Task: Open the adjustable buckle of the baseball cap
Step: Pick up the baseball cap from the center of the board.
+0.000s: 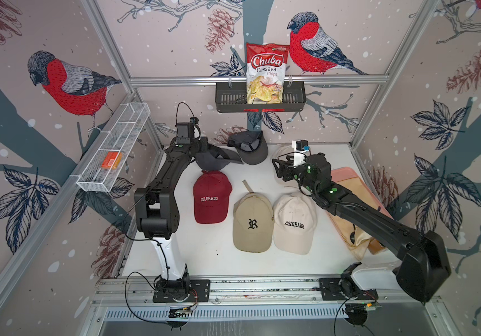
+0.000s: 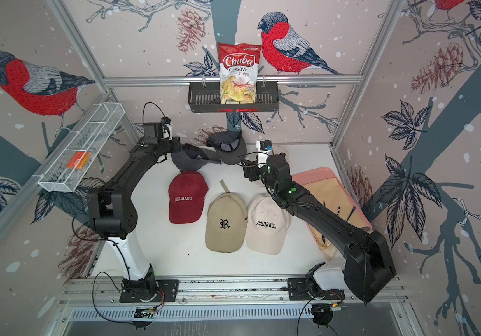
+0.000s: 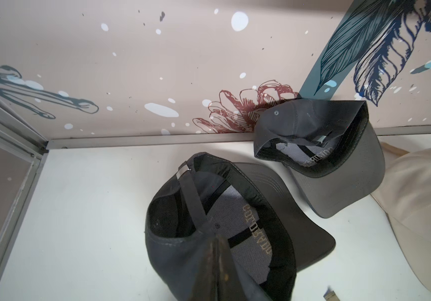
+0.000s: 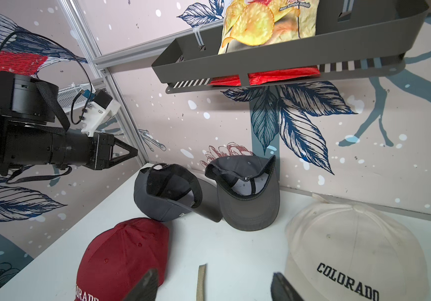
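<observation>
**Claws.** The left claw (image 4: 131, 152) is being held shut on nothing and is hanging in the air, clear of every cap. The right claw (image 4: 214, 278) is standing open and empty, and a tan strap end (image 4: 201, 281) is lying on the table (image 3: 92, 221) below it.

**Task's thing.** The charcoal baseball cap (image 3: 248, 208) is lying crown-down on the table, just below and ahead of the left claw, with its opening turned up. Its strap (image 3: 193, 203) is arching across the rear gap. The metal buckle (image 3: 182, 173) is sitting at the end of the strap farthest from the left claw's tip. A grey cap (image 3: 339, 182) is resting just beyond it, on the right claw's side.

**Handling, as judged.**
- The cap is being rated light and soft, so the crown is likely to fold or slide under any push.
- The brim (image 3: 300, 213) is being rated the only stiff part.
- The strap is being rated thin and limp, and the buckle small, hard and smooth, so a slip is being expected there.

**Hold advised.**
- The cap is best pinned at the rear band beside the buckle.
- The strap is best pinched close to the buckle.
- The strap's free tail is not being made out clearly.
</observation>
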Tool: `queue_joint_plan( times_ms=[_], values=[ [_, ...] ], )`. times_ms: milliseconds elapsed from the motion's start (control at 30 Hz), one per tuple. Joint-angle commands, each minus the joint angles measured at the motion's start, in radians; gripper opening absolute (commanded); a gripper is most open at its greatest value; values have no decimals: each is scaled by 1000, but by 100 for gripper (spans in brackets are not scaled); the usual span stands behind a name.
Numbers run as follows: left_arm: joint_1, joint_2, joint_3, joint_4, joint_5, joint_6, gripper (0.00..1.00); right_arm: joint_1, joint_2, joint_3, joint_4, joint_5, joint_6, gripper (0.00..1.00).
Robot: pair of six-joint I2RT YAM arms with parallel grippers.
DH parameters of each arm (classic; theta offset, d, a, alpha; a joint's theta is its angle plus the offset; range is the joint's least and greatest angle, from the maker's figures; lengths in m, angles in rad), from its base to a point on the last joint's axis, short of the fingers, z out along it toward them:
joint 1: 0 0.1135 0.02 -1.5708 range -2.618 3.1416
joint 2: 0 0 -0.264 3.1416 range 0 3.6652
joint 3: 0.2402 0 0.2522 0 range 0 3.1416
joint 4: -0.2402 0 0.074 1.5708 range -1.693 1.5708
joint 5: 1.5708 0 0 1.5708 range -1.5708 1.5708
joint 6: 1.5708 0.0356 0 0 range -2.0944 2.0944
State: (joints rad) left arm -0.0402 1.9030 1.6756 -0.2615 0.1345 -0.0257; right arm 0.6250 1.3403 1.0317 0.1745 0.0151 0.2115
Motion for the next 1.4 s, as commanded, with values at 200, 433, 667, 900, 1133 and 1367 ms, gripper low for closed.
queue_joint_plan(
  times_ms=[200, 433, 667, 900, 1133, 1367],
  values=[
    [3, -17, 10, -17, 43, -14, 20, 5, -35, -14, 31, 8, 23, 71],
    [2, 192, 243, -256, 40, -44, 45, 15, -39, -13, 17, 22, 11, 72],
    [2, 289, 331, -279, 4, -39, 53, 9, -16, -8, 14, 33, -4, 73],
    [3, 389, 435, -363, 39, -31, 52, 0, 39, 25, 17, 10, -9, 73],
    [16, 389, 423, -317, 119, -36, 0, -14, 65, 39, 26, -8, -6, 73],
    [19, 304, 385, -235, 143, -7, 0, -15, 48, 27, 26, -8, -4, 73]
  ],
)
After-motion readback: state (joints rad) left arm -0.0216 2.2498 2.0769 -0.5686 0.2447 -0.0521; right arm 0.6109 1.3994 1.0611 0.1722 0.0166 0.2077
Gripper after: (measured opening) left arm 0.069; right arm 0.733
